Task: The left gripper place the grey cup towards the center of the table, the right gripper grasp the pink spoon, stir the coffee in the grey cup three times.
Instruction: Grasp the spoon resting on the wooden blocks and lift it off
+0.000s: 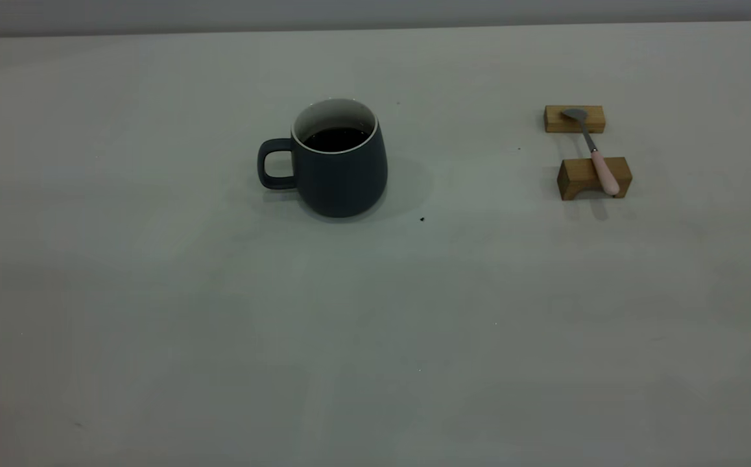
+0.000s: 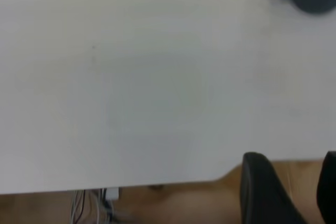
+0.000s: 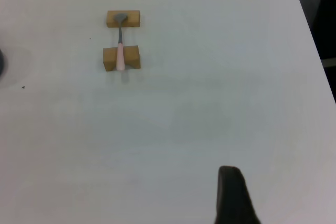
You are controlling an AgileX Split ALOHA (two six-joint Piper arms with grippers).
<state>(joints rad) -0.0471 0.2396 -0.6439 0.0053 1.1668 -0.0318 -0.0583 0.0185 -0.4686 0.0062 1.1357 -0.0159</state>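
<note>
Pale table (image 1: 155,324) — grey cup (image 1: 340,175), two wooden blocks (image 1: 594,178).

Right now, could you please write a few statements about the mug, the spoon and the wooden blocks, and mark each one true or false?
1. The dark slate-grey mug holds dark liquid. True.
2. The mug's loop handle points toward the pink-handled metal spoon. False: it points away from the spoon, to the exterior view's left.
3. The spoon bridges two small wooden blocks, bowl on the far block. True.
4. The spoon stands inside the mug. False: it lies well apart from the mug, on the blocks.
5. A gripper is holding the mug. False: nothing touches it; it stands alone on the pale table.
</note>
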